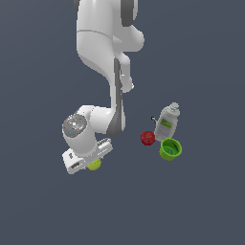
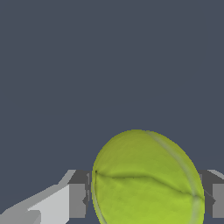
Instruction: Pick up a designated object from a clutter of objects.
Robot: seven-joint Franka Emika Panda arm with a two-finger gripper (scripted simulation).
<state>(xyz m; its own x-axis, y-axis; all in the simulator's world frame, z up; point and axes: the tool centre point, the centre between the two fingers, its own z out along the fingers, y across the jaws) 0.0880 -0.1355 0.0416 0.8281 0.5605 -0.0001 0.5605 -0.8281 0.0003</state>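
The yellow-green ball (image 1: pixel 94 165) sits under my hand at the exterior view's lower left, mostly covered by the white hand body. In the wrist view the ball (image 2: pixel 146 179) fills the space between my two fingers. The dark finger pads (image 2: pixel 81 197) touch it on both sides. My gripper (image 2: pixel 148 199) is shut on the ball. In the exterior view my gripper (image 1: pixel 93 163) points down over it. I cannot tell whether the ball is off the floor. The purple cup is not in view.
To the exterior view's right stand a red round object (image 1: pixel 148 138), a green cup (image 1: pixel 170 149) and a white bottle with a green label (image 1: pixel 167 122). A small dark item (image 1: pixel 153 118) lies by the bottle. The floor is plain dark grey.
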